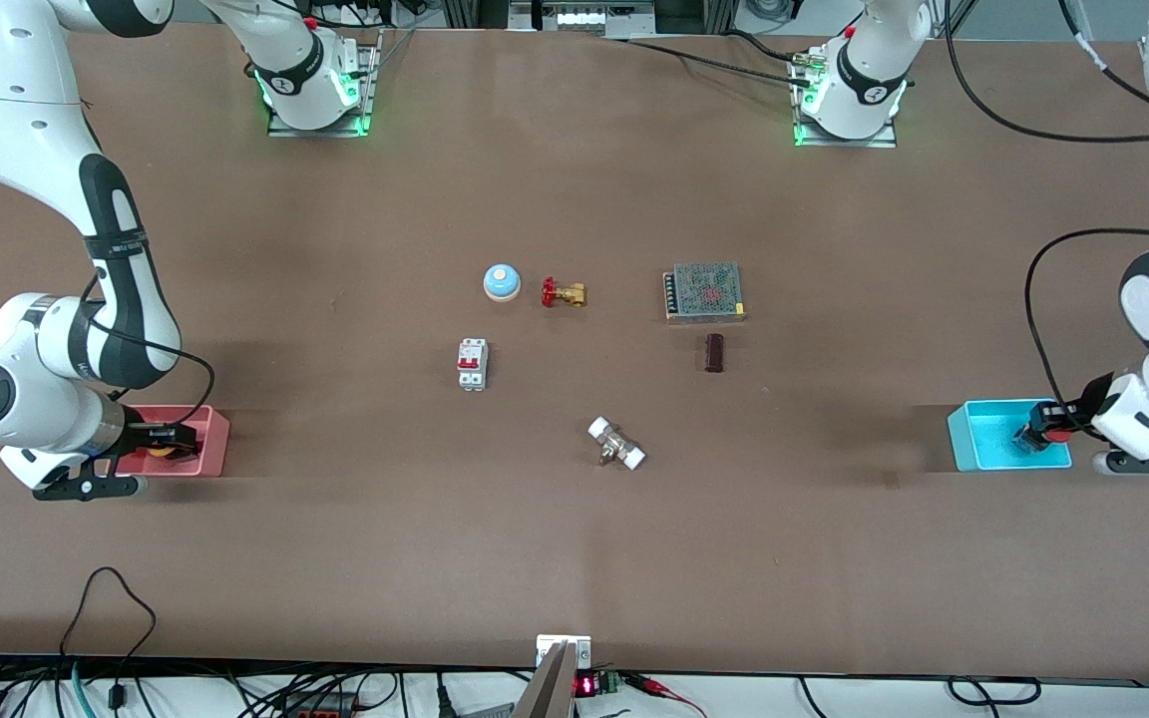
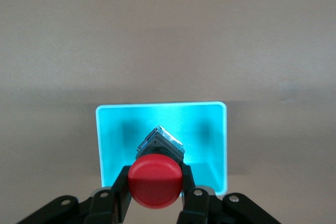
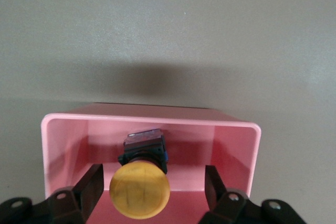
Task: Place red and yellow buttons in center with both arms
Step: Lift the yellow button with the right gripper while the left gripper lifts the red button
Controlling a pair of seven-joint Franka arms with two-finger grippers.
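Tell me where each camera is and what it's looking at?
Front view: high across the table, facing both arms; it sees the pink tray and cyan tray.
Left wrist view: rides the left arm, looking down past the left hand, closed on the red button over the cyan tray.
Right wrist view: rides the right arm, looking down at the right hand, open around the yellow button in the pink tray.
Shared: each tray shows in the front view too.

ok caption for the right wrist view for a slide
Right gripper open around the yellow button in the pink tray.
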